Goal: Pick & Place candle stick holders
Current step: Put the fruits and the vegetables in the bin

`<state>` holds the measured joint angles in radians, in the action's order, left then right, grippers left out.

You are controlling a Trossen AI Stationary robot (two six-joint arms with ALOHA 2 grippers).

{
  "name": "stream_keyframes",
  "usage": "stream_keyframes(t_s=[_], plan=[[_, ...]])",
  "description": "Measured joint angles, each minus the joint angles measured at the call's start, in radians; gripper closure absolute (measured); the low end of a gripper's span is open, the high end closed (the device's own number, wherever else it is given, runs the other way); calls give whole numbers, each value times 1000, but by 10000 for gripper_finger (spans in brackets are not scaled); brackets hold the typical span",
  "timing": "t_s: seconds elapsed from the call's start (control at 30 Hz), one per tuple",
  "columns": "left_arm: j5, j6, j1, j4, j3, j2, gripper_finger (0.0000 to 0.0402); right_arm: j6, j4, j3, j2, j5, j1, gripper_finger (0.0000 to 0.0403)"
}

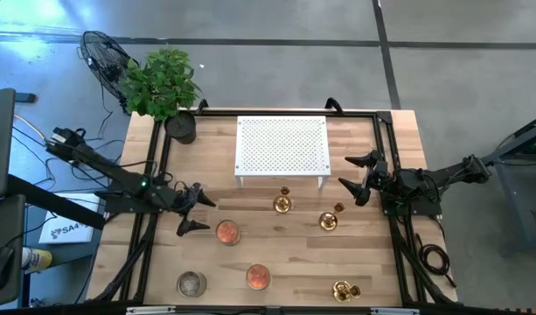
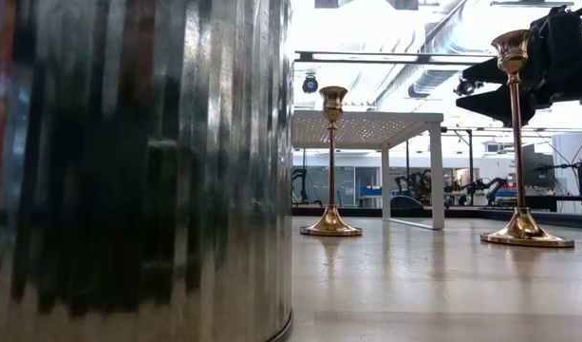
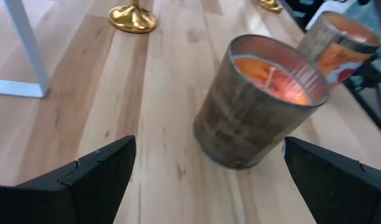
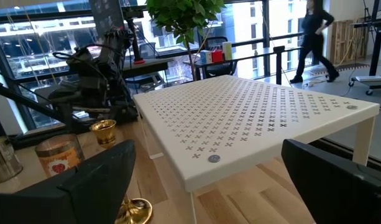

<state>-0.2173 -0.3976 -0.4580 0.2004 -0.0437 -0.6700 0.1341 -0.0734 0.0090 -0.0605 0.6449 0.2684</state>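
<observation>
While both my grippers hang wide open and empty, my right gripper [image 1: 358, 178] hovers beside the white stand [image 1: 282, 146], candle stick holders [image 1: 282, 204] just before it, my left gripper [image 1: 194, 210] well off.

Three candle stick holders [image 1: 282, 204] [image 1: 328, 220] [image 1: 342, 289], three tin candles [image 1: 228, 232] [image 1: 258, 276] [image 1: 191, 283], one white perforated stand [image 1: 281, 145], one potted plant [image 1: 163, 83], two hands [image 1: 196, 210] [image 1: 358, 178].

Three shiny gold-brass candle stick holders, round flared bases, thin stems. One [image 1: 282, 204] upright just in front of the white perforated shelf; second [image 1: 328, 220] upright, near it to the right; third [image 1: 344, 290] at the table's front edge, also upright.
</observation>
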Motion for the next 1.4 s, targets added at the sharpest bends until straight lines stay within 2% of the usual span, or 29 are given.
stream_keyframes(t_s=[0.2, 0.47, 0.77, 1.4], plan=[[-43, 28, -72, 108, 0, -75, 2, 23, 0, 0, 0, -5, 0, 4], [-84, 19, -134, 162, -1, -168, 2, 26, 0, 0, 0, -12, 0, 4], [-81, 8, -135, 247, -1, -286, 2, 26, -1, 0, 0, -12, 0, 4], [-82, 28, -147, 549, -3, -504, 2, 51, -1, 0, 0, -20, 0, 4]])
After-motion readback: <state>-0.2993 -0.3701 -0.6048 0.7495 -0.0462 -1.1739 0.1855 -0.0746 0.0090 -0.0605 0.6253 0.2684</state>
